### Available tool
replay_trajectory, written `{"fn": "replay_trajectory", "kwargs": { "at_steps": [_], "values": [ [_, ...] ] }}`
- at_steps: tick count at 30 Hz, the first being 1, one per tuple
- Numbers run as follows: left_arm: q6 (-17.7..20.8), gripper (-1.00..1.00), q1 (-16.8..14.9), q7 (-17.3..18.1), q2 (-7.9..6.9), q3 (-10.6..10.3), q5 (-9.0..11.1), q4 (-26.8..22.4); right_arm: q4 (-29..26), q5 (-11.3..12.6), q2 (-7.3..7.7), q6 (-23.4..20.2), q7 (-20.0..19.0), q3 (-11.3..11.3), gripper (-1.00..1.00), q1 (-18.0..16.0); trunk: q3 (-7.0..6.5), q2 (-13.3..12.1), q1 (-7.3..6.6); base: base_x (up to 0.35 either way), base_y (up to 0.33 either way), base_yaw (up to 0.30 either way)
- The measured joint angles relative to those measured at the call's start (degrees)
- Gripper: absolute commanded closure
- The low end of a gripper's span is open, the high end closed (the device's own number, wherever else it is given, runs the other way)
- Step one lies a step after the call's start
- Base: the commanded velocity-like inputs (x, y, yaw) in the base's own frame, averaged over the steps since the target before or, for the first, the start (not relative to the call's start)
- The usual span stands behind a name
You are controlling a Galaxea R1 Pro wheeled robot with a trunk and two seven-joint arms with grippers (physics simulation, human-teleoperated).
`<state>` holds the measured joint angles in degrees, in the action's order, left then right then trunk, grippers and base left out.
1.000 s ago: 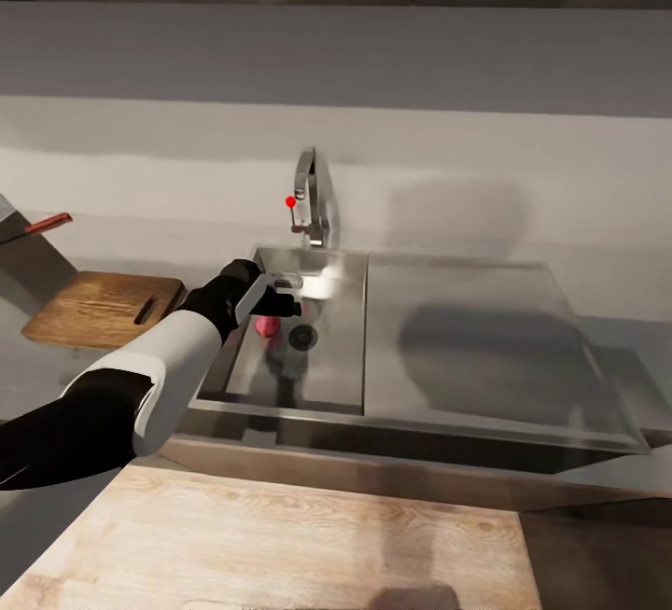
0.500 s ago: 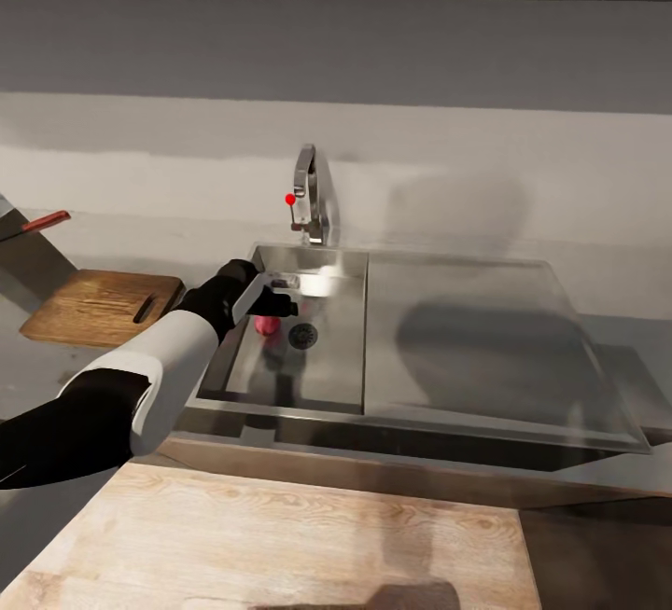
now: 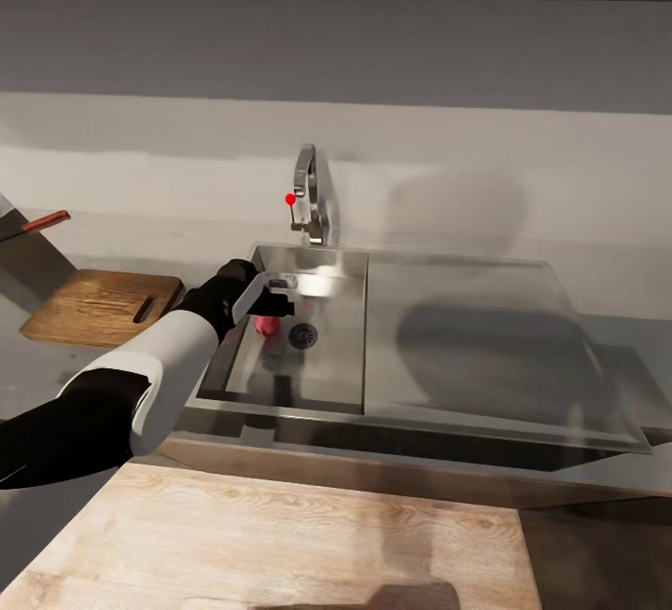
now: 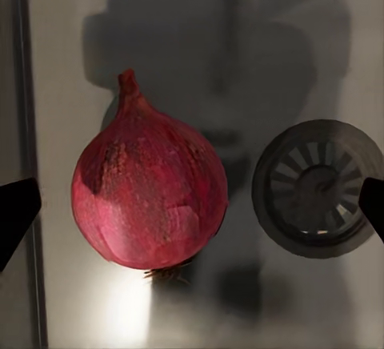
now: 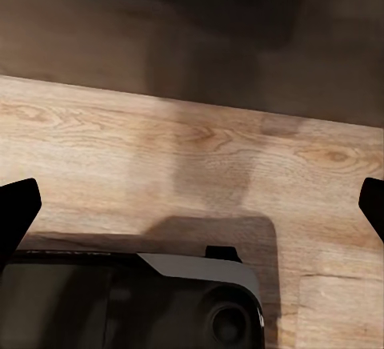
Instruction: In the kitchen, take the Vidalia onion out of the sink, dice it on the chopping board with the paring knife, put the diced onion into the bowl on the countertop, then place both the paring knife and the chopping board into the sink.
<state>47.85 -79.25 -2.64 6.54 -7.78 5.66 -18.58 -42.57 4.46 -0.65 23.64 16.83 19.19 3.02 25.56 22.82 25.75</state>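
Your left gripper (image 3: 276, 302) hangs over the sink (image 3: 280, 386), spread wide.

Its dark fingertips (image 4: 16, 213) flank the Vidalia onion (image 4: 149, 197), untouching, the bulb nearer one tip. The onion lies on the basin floor just beside the drain (image 4: 316, 187): reddish-pink, rounded, whole, stem tip pointing away, rootlets opposite.

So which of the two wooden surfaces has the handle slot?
The darker chopping board on the countertop, left of the sink; the pale wooden surface nearest the robot has none.
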Motion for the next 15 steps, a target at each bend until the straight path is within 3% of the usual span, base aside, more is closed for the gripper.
{"fn": "replay_trajectory", "kwargs": {
  "at_steps": [15],
  "values": [
    [0.00,-1.00,0.00,-0.14,0.00,-0.01,-0.03,0.10,0.00,0.00,0.00,-0.07,-0.02,0.00,-1.00,-0.02,0.02,0.00,0.00,0.000,0.000,0.000]
  ]
}}
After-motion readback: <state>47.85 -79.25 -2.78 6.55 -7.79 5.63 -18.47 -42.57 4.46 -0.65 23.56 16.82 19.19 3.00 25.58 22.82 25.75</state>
